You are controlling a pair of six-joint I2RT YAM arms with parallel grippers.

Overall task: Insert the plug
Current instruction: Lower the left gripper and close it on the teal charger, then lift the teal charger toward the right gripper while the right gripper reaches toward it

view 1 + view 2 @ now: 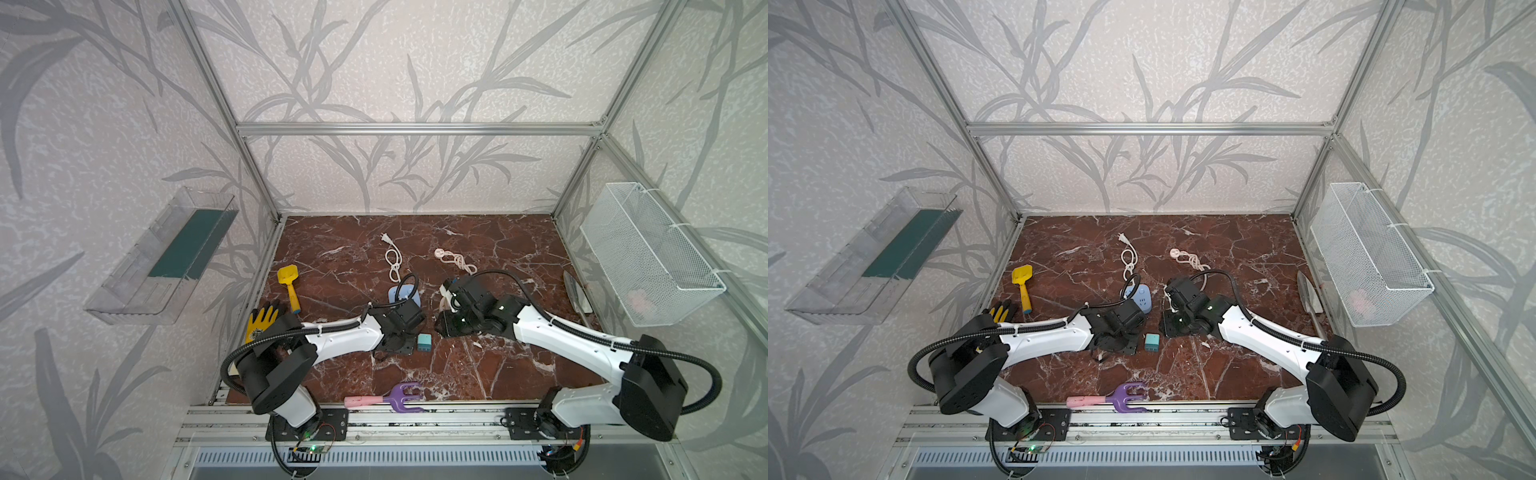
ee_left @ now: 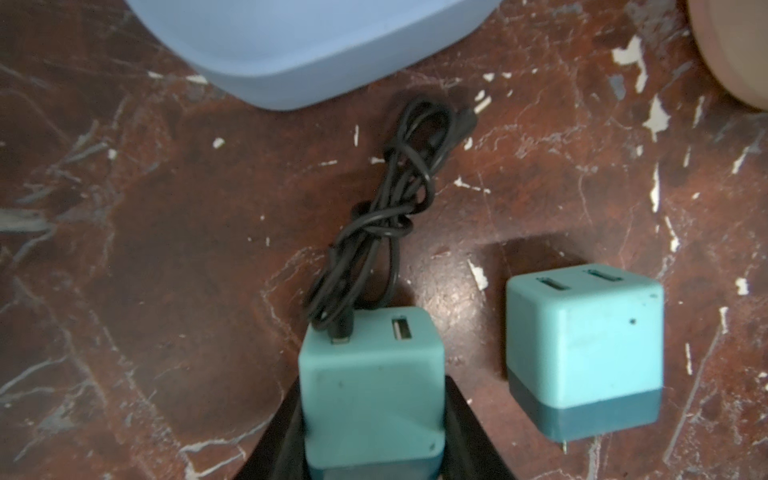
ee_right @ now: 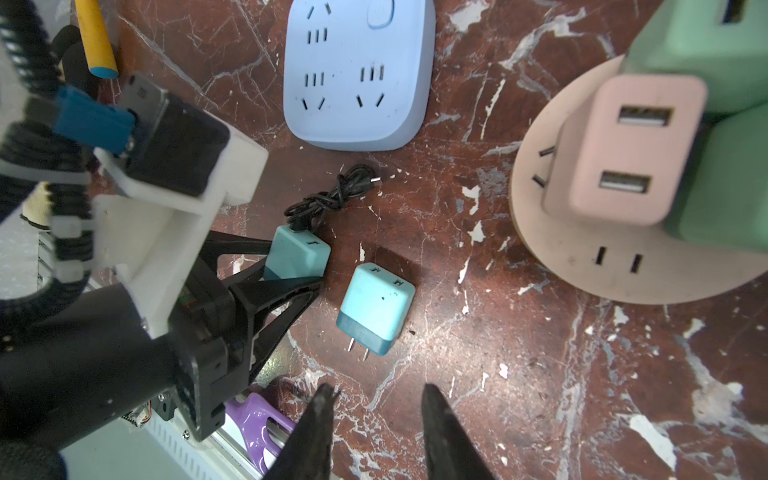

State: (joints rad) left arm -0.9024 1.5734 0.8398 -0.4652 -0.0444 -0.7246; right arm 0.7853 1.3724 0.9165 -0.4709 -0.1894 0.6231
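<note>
The blue power strip (image 3: pixel 357 75) lies flat on the tabletop just ahead of your left gripper (image 3: pixel 297 266), which is pinched on the flat sides of a teal charger cube (image 2: pixel 370 374). Your right gripper (image 3: pixel 378 390) hangs spread and empty, with a second, loose charger (image 3: pixel 376 307) just ahead of it. The cube looks light, rigid and smooth enough to twist, so grip it squarely on its flanks; its darker prong end sits back between the jaws, prongs hidden, and the limp knotted black cable (image 2: pixel 374 216) will drag.

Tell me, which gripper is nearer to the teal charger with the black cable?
Left. The left gripper is shut on the corded charger; the right gripper is open and apart from it.
</note>
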